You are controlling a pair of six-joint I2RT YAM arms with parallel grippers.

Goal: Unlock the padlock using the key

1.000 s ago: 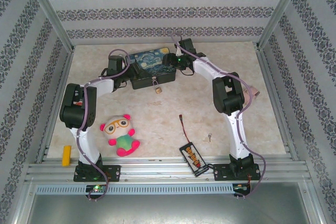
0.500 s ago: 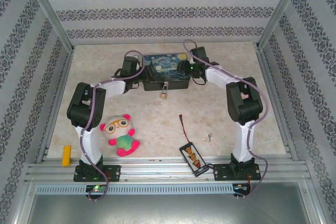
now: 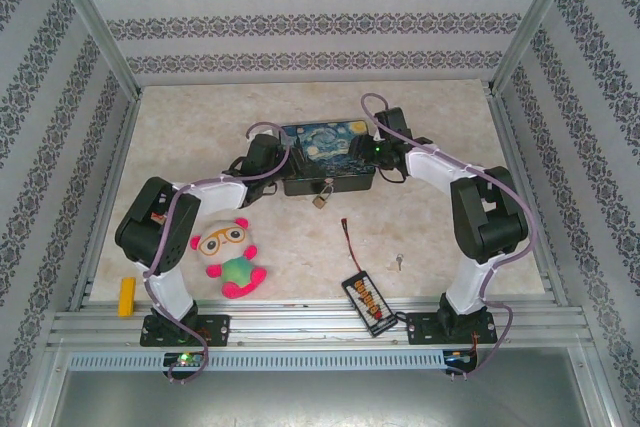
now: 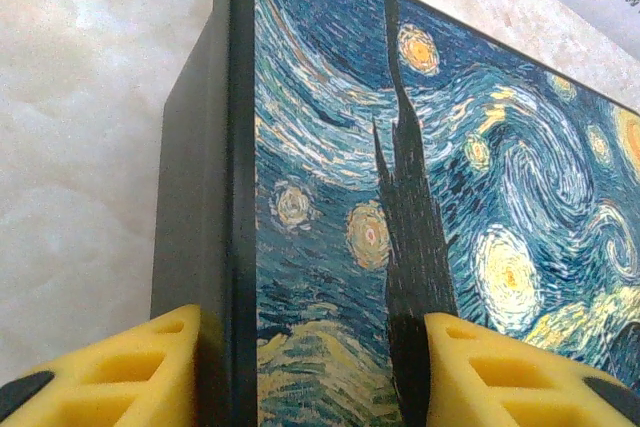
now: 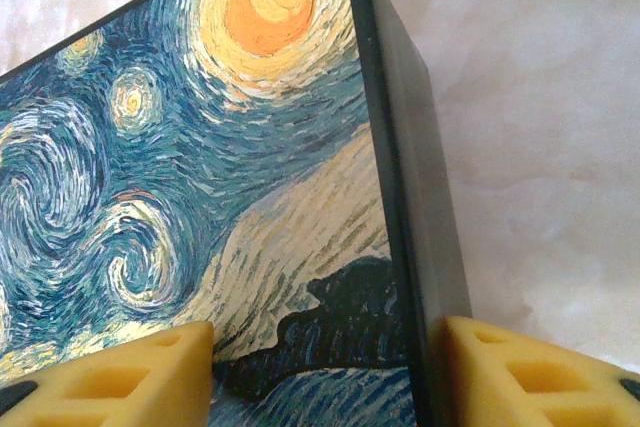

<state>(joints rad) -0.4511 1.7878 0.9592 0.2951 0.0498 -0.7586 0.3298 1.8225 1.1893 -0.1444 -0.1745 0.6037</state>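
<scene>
Both arms have dragged the painted tin box (image 3: 325, 142) toward 5 o'clock. Left hand (image 3: 274, 162) and right hand (image 3: 370, 154) straddle its ends, jaws apart; whether they clamp it, I cannot tell. Padlock (image 3: 321, 198) hangs between them on the box's 6 o'clock face. Key (image 3: 399, 262) lies at 5 o'clock from the right hand, nearer that arm.

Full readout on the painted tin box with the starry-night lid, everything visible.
The rectangular tin box has black side walls and a lid printed with a swirling blue-and-yellow starry-night painting. It sits flat, lid shut, on the pale marbled table. A small brass-coloured padlock hangs at its near wall. The left gripper straddles its left edge and the right gripper its right edge, yellow fingers either side; contact is unclear.
</scene>
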